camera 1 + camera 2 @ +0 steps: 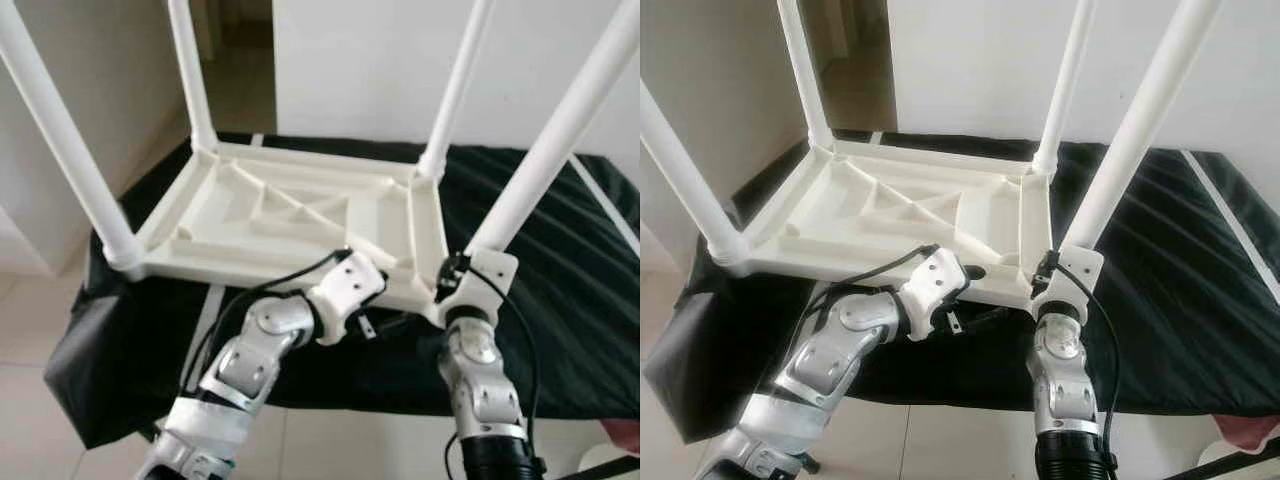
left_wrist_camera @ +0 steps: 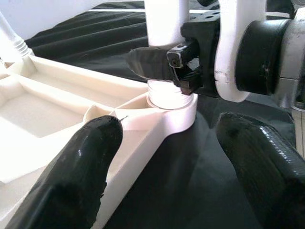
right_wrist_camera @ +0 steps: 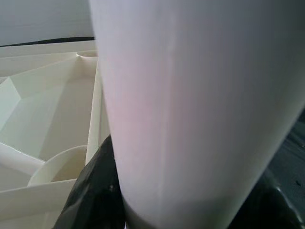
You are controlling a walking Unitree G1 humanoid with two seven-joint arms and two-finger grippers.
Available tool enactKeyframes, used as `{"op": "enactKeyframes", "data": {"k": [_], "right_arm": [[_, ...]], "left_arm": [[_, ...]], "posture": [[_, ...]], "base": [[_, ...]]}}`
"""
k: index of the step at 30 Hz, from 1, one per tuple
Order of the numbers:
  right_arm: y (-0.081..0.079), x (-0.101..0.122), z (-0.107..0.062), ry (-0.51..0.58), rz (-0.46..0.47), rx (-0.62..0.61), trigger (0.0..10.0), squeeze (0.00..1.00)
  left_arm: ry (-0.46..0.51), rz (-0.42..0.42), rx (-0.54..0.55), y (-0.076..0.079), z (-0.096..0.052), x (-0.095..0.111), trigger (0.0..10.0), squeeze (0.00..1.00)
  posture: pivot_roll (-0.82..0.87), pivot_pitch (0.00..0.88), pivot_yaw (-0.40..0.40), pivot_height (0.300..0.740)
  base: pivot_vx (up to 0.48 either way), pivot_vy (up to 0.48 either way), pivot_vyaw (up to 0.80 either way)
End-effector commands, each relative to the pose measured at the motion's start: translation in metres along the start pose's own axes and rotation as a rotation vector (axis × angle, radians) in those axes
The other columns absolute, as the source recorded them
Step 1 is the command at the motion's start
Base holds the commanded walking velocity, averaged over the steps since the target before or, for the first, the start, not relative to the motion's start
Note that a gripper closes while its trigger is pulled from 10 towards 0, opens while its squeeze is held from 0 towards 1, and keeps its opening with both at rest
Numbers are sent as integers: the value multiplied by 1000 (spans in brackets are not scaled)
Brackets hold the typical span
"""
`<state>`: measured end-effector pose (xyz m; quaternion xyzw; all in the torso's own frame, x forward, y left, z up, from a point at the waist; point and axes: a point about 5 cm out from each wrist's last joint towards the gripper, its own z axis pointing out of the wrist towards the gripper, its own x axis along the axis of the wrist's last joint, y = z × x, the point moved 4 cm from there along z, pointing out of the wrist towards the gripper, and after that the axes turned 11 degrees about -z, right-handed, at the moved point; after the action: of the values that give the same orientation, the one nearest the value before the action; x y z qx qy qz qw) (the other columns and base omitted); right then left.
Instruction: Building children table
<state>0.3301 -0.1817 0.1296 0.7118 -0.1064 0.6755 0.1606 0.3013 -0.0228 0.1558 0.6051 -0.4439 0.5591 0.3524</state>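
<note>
A white plastic children's table lies upside down, its ribbed tabletop (image 1: 300, 215) resting on a black cloth. Four white legs stand up from its corners. My right gripper (image 1: 455, 272) is shut on the near right leg (image 1: 560, 140), just above that leg's corner socket (image 2: 171, 107). In the right wrist view the leg (image 3: 190, 105) sits between the black fingers (image 3: 95, 191). My left gripper (image 2: 169, 129) is open beside that same corner, its two fingers straddling the tabletop's near edge without closing on it.
The black cloth (image 1: 560, 300) covers a low surface that ends just in front of me, with pale tiled floor (image 1: 40, 330) below at the left. A white wall stands behind, and a doorway (image 1: 235, 70) opens at the back left. A reddish thing (image 1: 1250, 430) lies at the lower right.
</note>
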Motion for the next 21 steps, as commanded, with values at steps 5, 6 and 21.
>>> {"op": "enactKeyframes", "data": {"k": [5, 6, 21], "right_arm": [[17, -22, -1, -83, -28, -101, 10000, 0], [17, -21, -1, -80, -27, -106, 10000, 0], [26, -9, 1, -17, -14, -57, 10000, 1000]], "left_arm": [[28, 23, 62, -13, 0, 8, 10000, 0], [27, 23, 62, -14, 0, 8, 10000, 0], [33, 28, 60, -15, 2, 8, 10000, 0]], "posture": [[4, 0, -11, 740], [4, 0, -11, 740], [-12, 0, -3, 740]], "base": [[0, 0, 0], [0, 0, 0], [0, 0, 0]]}}
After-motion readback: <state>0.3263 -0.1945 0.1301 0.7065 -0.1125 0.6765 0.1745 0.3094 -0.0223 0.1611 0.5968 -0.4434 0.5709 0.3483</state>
